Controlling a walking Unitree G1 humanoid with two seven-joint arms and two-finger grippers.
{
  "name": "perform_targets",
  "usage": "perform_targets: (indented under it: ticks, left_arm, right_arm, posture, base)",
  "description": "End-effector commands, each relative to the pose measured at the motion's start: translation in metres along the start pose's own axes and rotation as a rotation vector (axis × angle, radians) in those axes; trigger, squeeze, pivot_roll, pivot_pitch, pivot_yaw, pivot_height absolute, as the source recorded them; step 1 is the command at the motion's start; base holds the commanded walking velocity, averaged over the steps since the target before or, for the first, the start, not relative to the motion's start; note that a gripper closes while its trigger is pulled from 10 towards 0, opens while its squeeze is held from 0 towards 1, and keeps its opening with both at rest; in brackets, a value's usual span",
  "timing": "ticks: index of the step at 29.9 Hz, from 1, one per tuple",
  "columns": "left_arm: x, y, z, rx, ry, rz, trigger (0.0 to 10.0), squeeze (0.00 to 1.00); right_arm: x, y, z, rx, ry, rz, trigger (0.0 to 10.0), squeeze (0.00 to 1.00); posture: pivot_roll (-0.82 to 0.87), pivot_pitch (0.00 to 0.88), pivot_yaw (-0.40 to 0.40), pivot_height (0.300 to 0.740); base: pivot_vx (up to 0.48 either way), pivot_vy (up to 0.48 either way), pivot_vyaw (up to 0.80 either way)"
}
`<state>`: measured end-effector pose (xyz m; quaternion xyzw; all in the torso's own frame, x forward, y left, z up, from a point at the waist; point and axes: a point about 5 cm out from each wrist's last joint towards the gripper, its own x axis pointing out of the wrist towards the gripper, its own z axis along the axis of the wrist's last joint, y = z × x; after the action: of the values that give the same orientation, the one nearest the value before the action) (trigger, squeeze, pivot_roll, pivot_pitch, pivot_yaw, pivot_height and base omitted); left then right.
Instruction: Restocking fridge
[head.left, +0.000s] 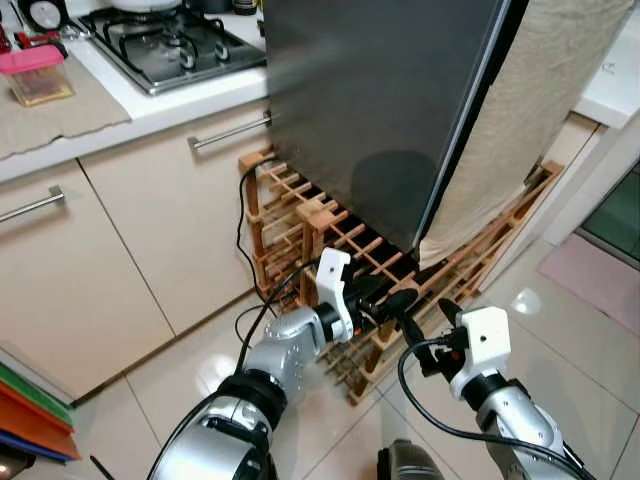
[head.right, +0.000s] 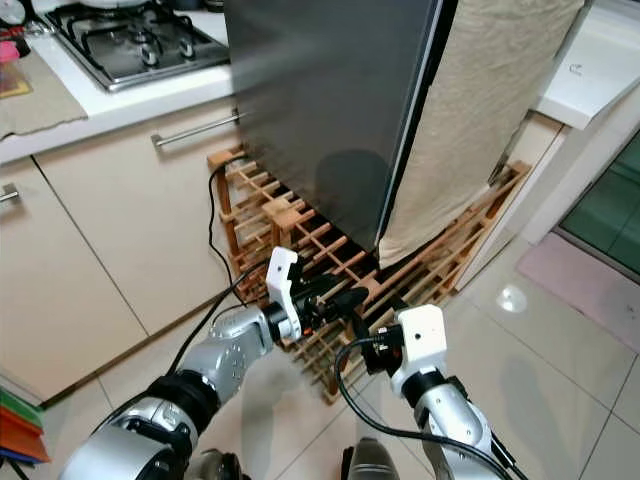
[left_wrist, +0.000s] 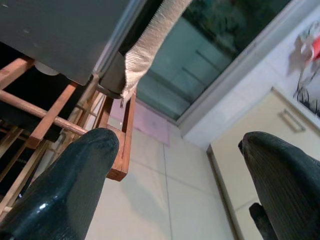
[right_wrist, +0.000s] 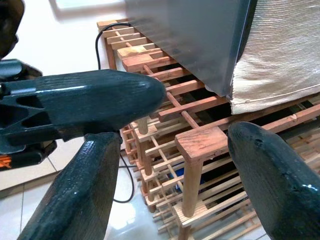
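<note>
The dark grey fridge door (head.left: 380, 100) is closed, with a beige cloth (head.left: 520, 120) hanging down its right side. A wooden lattice rack (head.left: 300, 225) stands under the fridge. My left gripper (head.left: 392, 303) is held low in front of the rack, below the door's bottom corner, open with nothing between its fingers (left_wrist: 65, 190). Just right of it and a little lower, my right gripper (head.left: 428, 325) points toward the rack, also open and empty. In the right wrist view the left gripper's black finger (right_wrist: 85, 105) crosses in front of the rack (right_wrist: 200, 145).
To the left, a white counter carries a gas hob (head.left: 170, 45) and a pink-lidded box (head.left: 35, 75) above beige cabinets (head.left: 110, 240). A black cable (head.left: 243, 230) runs down beside the rack. A pink mat (head.left: 600, 275) lies on the glossy tiles at right; coloured folders (head.left: 30, 420) sit lower left.
</note>
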<state>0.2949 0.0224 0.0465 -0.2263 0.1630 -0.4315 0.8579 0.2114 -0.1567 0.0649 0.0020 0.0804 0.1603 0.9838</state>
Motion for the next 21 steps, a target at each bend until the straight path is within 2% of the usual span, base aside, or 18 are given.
perform_targets:
  ticks: [1,21]
  left_arm:
    - [0.1083,-0.1886,0.1165,0.5,-0.035,-0.584,10.0,0.0]
    - [0.1083,-0.1886,0.1165,0.5,-0.035,-0.584,10.0,0.0]
  right_arm:
    - [0.0009,-0.0159,0.0321,-0.04,-0.151,-0.068,10.0,0.12]
    - [0.0009,-0.0159,0.0321,-0.04,-0.151,-0.068,10.0,0.12]
  posture:
    - [-0.27,0.048,0.084,0.693]
    - [-0.27,0.048,0.084,0.693]
  base:
    - [0.0,0.0,0.0]
    - [0.0,0.0,0.0]
